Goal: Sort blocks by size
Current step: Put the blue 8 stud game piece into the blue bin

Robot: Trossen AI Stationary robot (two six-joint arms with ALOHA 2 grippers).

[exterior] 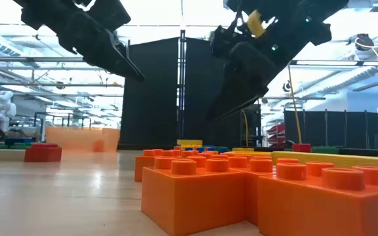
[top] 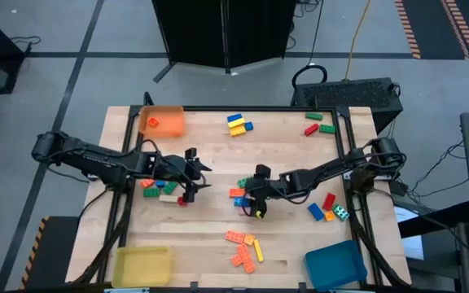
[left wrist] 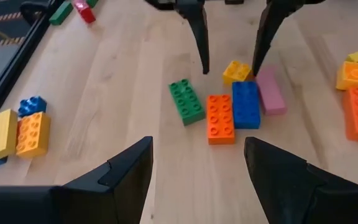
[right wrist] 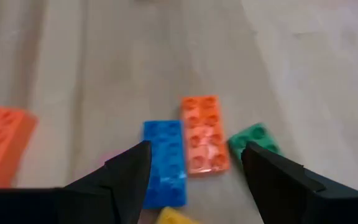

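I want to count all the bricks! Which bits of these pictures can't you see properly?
- High view: the bricks under the right gripper are partly covered by the arm.
- High view: the bricks by the left gripper are partly covered too.
- Low view: the big orange bricks up front block the table behind.
- Right wrist view: a yellow brick is cut off by the edge.

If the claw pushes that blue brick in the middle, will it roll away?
Probably not. The blue brick lies flat on the wooden table, so it should slide, not roll. It looks like hard, stiff plastic. It sits against the orange brick, so that one would likely get shoved too.
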